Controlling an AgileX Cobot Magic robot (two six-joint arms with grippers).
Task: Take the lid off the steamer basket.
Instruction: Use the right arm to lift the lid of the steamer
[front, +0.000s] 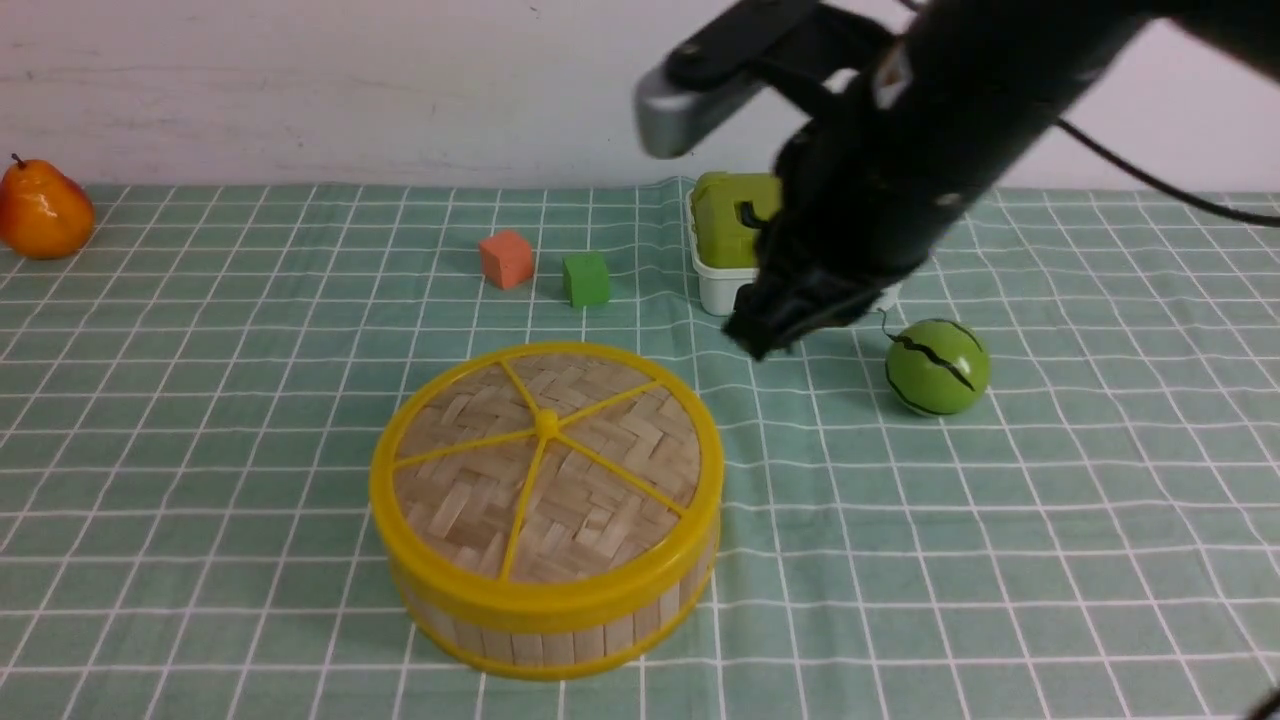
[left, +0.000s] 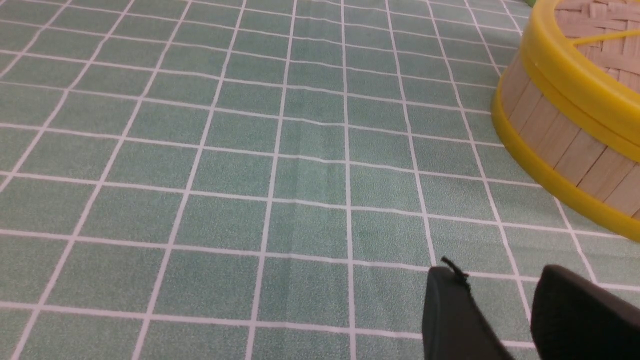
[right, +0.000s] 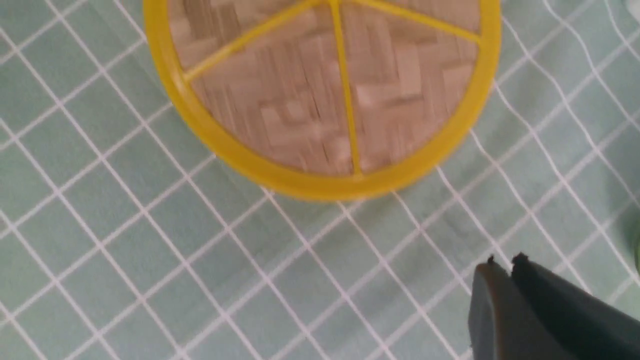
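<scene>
Standing alone at the far left edge of the green checked tablecloth is an orange pear, well apart from everything else. The left gripper shows only in its own wrist view. Its two dark fingers are low over bare cloth with a narrow gap between them and nothing in it, and the slatted wall of the steamer basket is near but not touching.

Further along, toward the back, an orange cube and a green cube sit just beside each other. In front of them, near the middle of the table, the steamer basket rests flat on the cloth. The lid is seated squarely on it, yellow rim on yellow rim, with spokes running out from the centre knob. Nothing touches it.

To the right and behind, a white box with a green cover is partly hidden by the right arm, which slants down from the upper right. The right gripper hangs above the cloth beyond the basket's far right edge, apart from the lid. Its wrist view shows its fingers pressed almost together and empty. A green striped ball lies further right.
</scene>
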